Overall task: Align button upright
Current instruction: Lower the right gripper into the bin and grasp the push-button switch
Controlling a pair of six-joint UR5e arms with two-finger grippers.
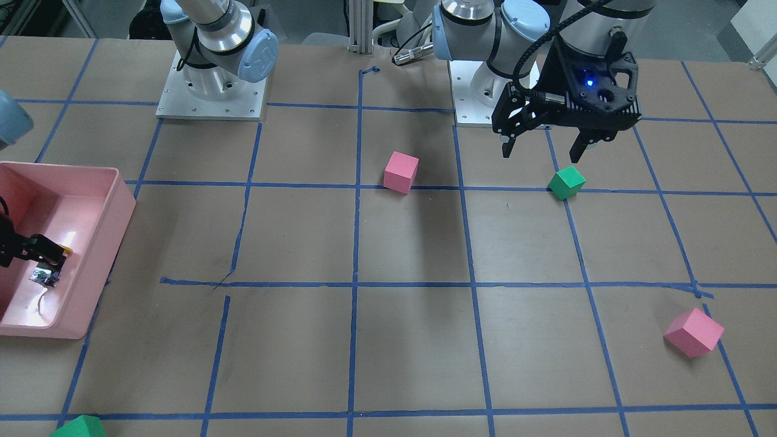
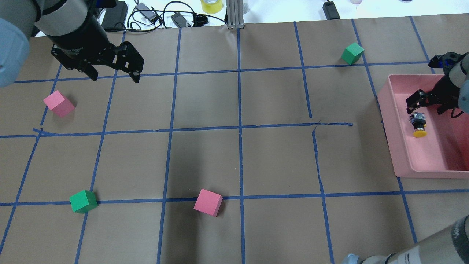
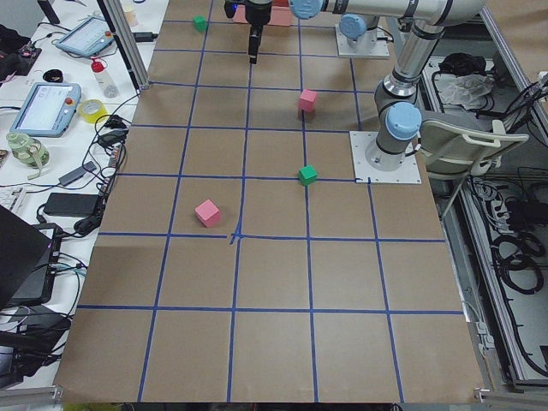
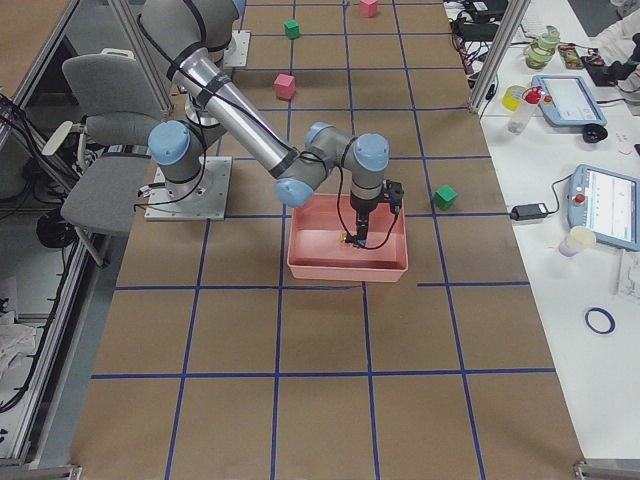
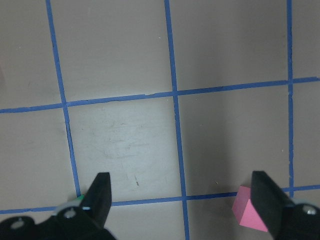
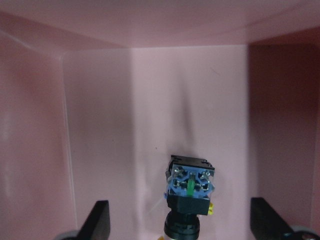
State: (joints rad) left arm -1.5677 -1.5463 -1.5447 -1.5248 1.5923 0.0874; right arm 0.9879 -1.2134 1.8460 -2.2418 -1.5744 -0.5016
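The button (image 2: 418, 124) lies on its side in the pink bin (image 2: 394, 146), its yellow cap toward the robot. In the right wrist view the button (image 6: 190, 192) shows its base block to the camera, with the black body below it. My right gripper (image 2: 417, 106) is open above the button, with neither finger (image 6: 97, 220) touching it. It also shows in the front view (image 1: 36, 250). My left gripper (image 2: 115, 77) is open and empty, held high over the table's left side, and also shows in the front view (image 1: 541, 154).
Loose cubes lie on the brown gridded table: a pink cube (image 2: 58, 103) and a green cube (image 2: 83, 201) on the left, a pink cube (image 2: 208, 202) near the middle front, and a green cube (image 2: 352, 53) at the back by the bin. Cables lie along the far edge.
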